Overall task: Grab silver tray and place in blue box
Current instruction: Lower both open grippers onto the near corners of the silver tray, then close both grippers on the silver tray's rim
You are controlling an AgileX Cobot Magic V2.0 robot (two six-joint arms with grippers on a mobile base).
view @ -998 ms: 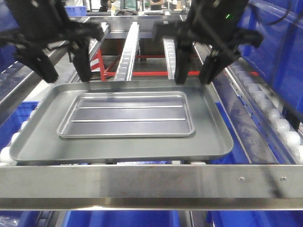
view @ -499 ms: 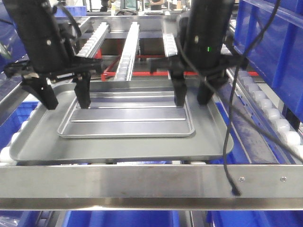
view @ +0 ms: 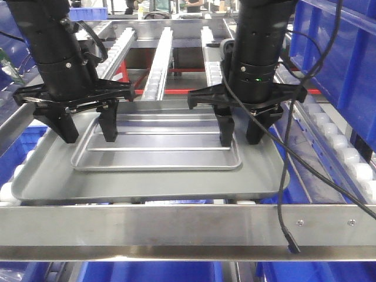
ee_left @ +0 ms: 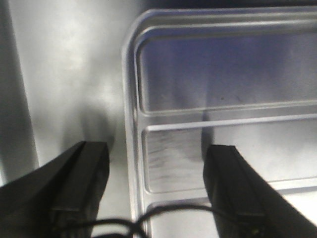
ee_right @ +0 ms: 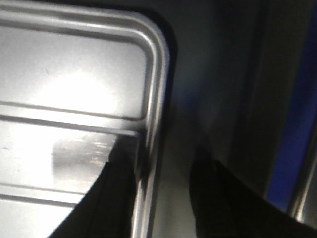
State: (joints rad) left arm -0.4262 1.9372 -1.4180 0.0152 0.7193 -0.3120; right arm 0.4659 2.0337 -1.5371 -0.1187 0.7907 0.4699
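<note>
the left gripper [view: 87,128] stands wide open over the left short end of the silver tray [view: 158,148]. one finger is down outside the rim, over the dark grey tray [view: 147,185], and the other is inside the silver tray's base. it has hold of nothing. the right gripper [view: 241,132] is also parted, a little less wide, astride the rim at the right short end, gripping nothing. i cannot tell whether any fingertip touches metal. the silver tray lies flat inside the larger grey tray, which rests on the roller track [view: 157,64] behind a steel bar [view: 176,226]. a blue box [view: 346,64] stands at the far right, apart from both trays.
</note>
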